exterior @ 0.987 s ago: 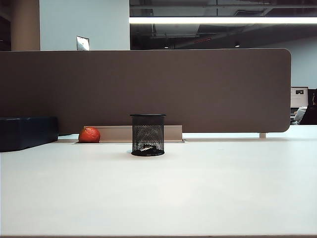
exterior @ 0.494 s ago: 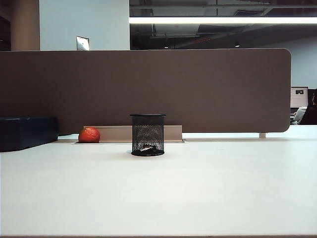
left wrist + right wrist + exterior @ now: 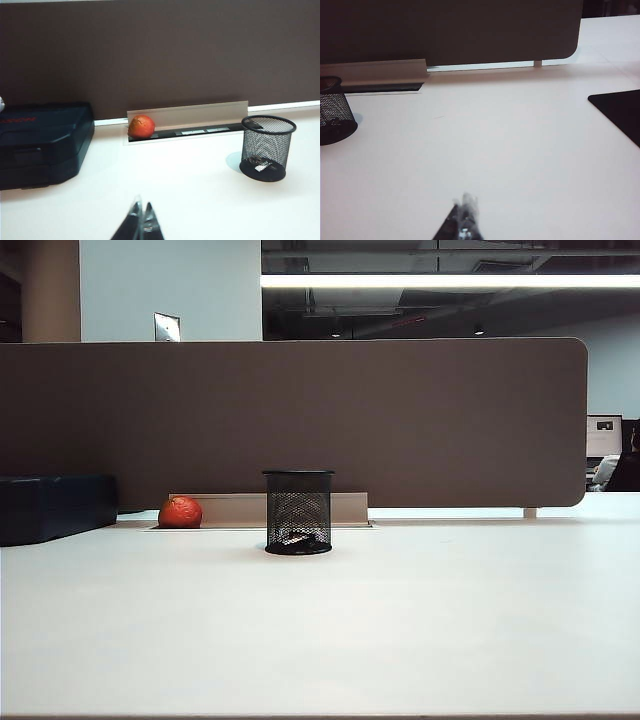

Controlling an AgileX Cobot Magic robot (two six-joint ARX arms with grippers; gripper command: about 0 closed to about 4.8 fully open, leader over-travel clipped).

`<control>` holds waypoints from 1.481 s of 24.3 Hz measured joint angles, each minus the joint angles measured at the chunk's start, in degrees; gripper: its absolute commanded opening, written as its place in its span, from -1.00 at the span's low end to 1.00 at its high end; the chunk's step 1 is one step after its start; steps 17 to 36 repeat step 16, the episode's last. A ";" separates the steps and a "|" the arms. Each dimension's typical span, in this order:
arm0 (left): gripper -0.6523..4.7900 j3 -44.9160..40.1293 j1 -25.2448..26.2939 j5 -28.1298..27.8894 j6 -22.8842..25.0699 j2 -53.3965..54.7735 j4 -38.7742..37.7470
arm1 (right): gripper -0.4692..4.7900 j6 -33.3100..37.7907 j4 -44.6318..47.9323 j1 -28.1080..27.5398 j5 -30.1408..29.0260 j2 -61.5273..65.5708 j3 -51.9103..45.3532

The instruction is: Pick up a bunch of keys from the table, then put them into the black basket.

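Note:
The black basket (image 3: pixel 298 512) stands upright on the white table (image 3: pixel 400 620), near the brown partition. Through its mesh the bunch of keys (image 3: pixel 298 538) lies on the basket's floor; the left wrist view shows the keys (image 3: pixel 259 163) inside the basket (image 3: pixel 266 147) too. The right wrist view catches only part of the basket (image 3: pixel 334 117) at its edge. My left gripper (image 3: pixel 141 209) is shut and empty, well back from the basket over bare table. My right gripper (image 3: pixel 465 202) is also shut and empty, far from the basket. Neither arm shows in the exterior view.
A red-orange ball (image 3: pixel 180 512) sits in the cable slot (image 3: pixel 260 510) by the partition (image 3: pixel 300 420). A large dark blue box (image 3: pixel 55 506) lies at the far left. A black mat (image 3: pixel 620 112) lies on the table off to the right side.

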 measured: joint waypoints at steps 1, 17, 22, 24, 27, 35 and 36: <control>-0.78 0.00 0.00 0.02 0.00 0.00 -0.55 | -0.84 -0.26 0.07 0.00 0.00 0.00 0.00; -0.78 0.00 0.00 0.02 0.00 0.00 -1.36 | -0.84 0.02 -1.33 0.04 -0.02 0.00 -0.02; -0.78 0.00 0.00 0.02 0.00 0.00 -1.36 | -0.84 0.02 -1.33 0.04 -0.02 0.00 -0.02; -0.78 0.00 0.00 0.02 0.00 0.00 -1.36 | -0.84 0.02 -1.33 0.04 -0.02 0.00 -0.02; -0.78 0.00 0.00 0.02 0.00 0.00 -1.36 | -0.84 0.02 -1.33 0.04 -0.02 0.00 -0.02; -0.78 0.00 0.00 0.02 0.00 0.00 -1.36 | -0.84 0.02 -1.33 0.04 -0.02 0.00 -0.02; -0.78 0.00 0.00 0.02 0.00 0.00 -1.36 | -0.84 0.02 -1.33 0.04 -0.02 0.00 -0.02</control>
